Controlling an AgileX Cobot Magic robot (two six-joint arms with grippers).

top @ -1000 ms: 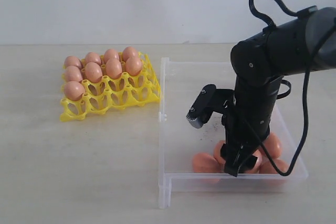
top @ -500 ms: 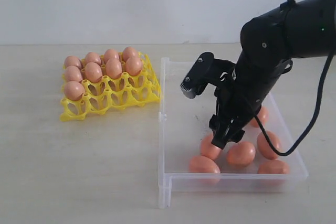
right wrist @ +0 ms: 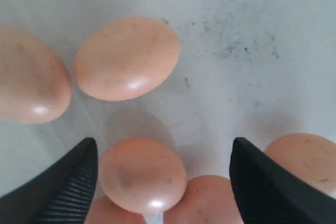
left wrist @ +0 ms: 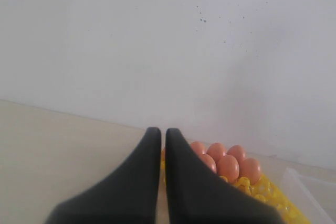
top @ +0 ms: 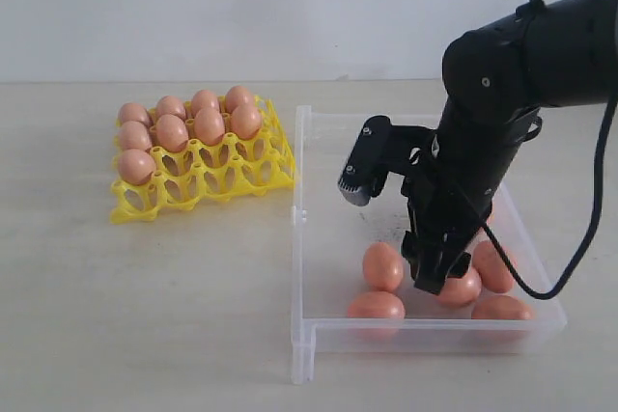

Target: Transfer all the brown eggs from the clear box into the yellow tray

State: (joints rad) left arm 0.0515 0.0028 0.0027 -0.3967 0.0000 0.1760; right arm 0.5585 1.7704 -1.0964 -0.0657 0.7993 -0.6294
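Note:
The yellow tray at the left holds several brown eggs in its far rows. The clear box at the right has several brown eggs near its front wall. My right gripper hangs low in the box among them. In the right wrist view it is open, with one egg between its fingers, untouched by them. My left gripper is shut and empty. Past it I see the tray and its eggs. The left arm is outside the exterior view.
The black right arm reaches over the box's right half and hides part of its floor. Dark scuffs mark the box floor. A corner of the box shows beside the tray. A pale wall stands behind the table.
My right gripper rose out of the eggs at the box's front wall, then came down again among them. The eggs in the box have spread apart. The tray is unchanged.

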